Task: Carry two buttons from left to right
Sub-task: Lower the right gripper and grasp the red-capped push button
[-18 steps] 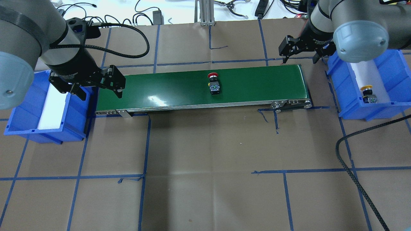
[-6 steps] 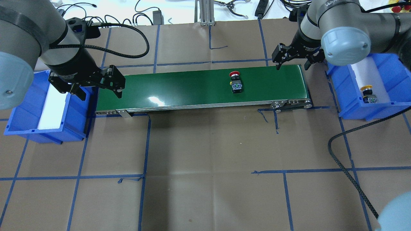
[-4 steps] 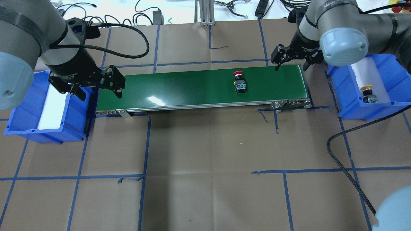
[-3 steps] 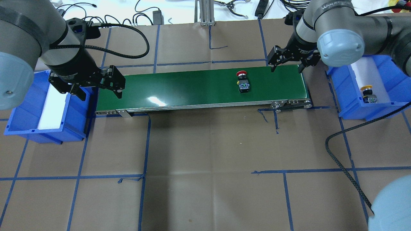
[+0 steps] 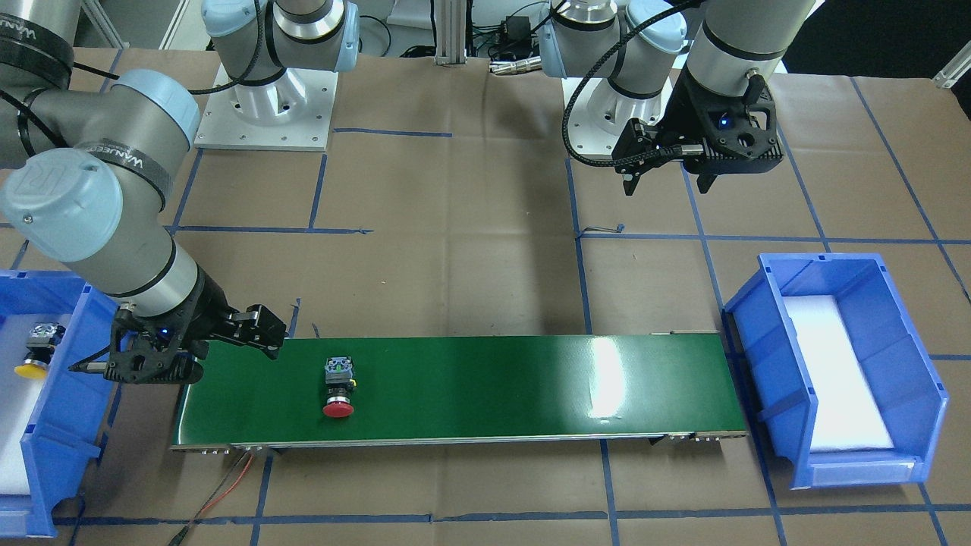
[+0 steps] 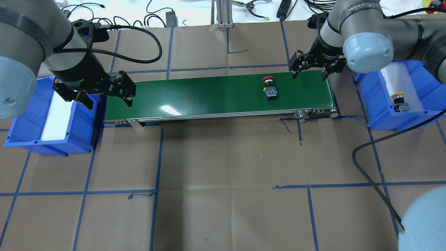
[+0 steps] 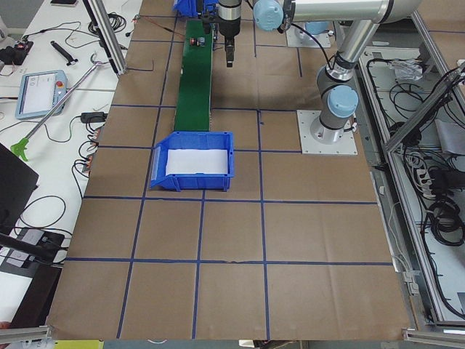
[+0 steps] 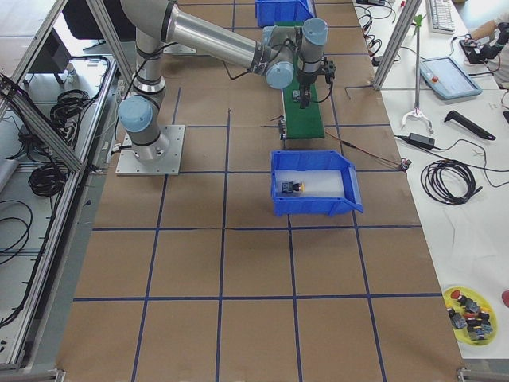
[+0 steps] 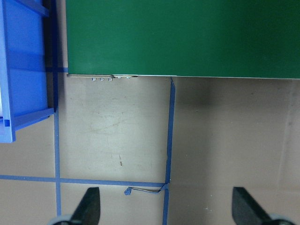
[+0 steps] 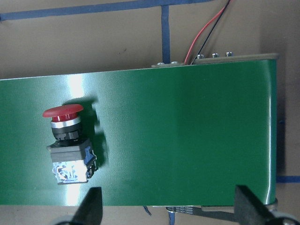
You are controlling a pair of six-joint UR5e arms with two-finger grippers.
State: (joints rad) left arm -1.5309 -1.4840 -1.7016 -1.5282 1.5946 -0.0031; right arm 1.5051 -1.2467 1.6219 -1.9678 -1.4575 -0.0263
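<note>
A red-capped button point(image 6: 270, 89) lies on its side on the green conveyor belt point(image 6: 195, 94), toward the belt's right end; it also shows in the front view point(image 5: 338, 385) and the right wrist view point(image 10: 68, 145). A yellow-capped button point(image 6: 399, 102) rests on the white foam in the right blue bin point(image 6: 427, 90). My right gripper point(image 6: 309, 74) hangs open over the belt's right end, just right of the red button and apart from it. My left gripper point(image 6: 108, 101) is open and holds nothing at the belt's left end, beside the left blue bin point(image 6: 21, 130).
The left bin holds only a white foam pad. A black ribbed cable point(image 6: 371, 177) loops over the table at the right front. Cables and tools lie beyond the far table edge. A yellow tray of spare parts point(image 8: 469, 309) sits off to one side.
The red button has ridden the belt to the right. My right gripper has shifted left over the belt's right end, still open. The left arm has not moved.
</note>
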